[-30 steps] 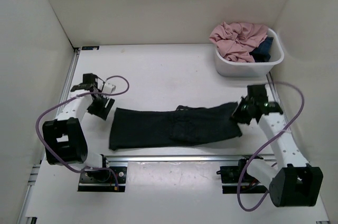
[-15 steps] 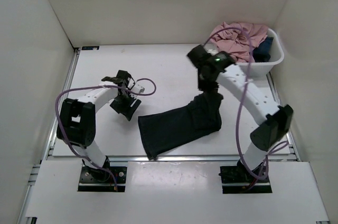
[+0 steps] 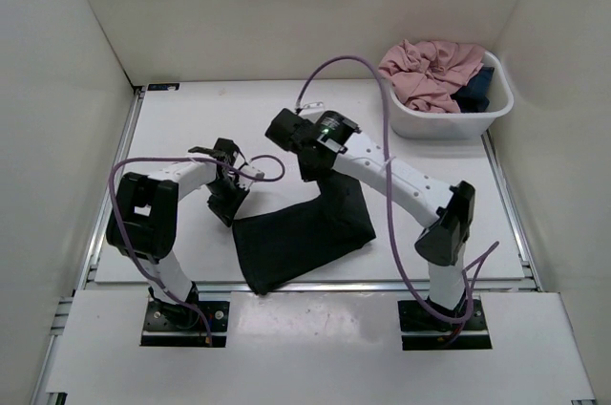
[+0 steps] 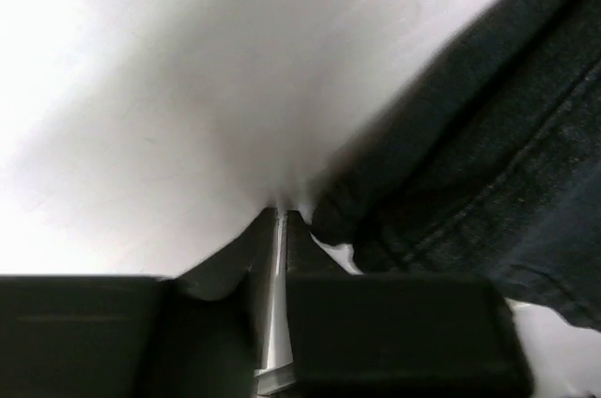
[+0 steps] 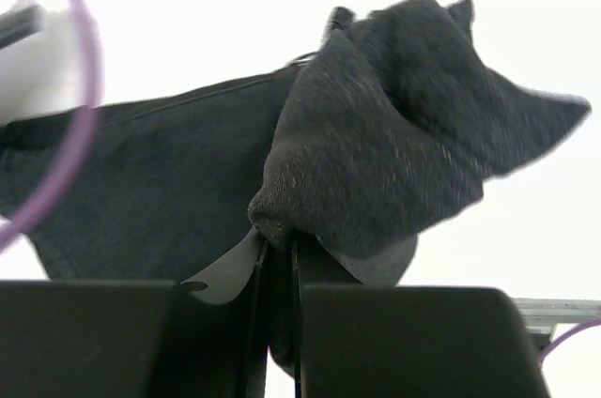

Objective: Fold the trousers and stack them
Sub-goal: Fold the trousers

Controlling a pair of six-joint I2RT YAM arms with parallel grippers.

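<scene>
The black trousers (image 3: 296,238) lie bunched in the middle of the table, one end raised. My right gripper (image 3: 313,168) hangs over their far edge, shut on that raised end. In the right wrist view a thick fold of the trousers (image 5: 376,163) sits pinched between the jaws of the right gripper (image 5: 277,243). My left gripper (image 3: 227,209) is low at the cloth's left edge. In the left wrist view the left gripper (image 4: 282,215) is shut with no cloth showing between its fingers, and the trousers (image 4: 470,182) lie just beside its right finger.
A white tub (image 3: 449,123) stands at the back right, holding a pink garment (image 3: 430,71) and a small dark blue garment (image 3: 474,90). White walls close in the table on three sides. A metal rail (image 3: 315,286) runs along the near edge.
My right gripper has carried the trousers' right end up and leftward, doubling the cloth over. My left gripper has moved in to the cloth's left edge and shut.
</scene>
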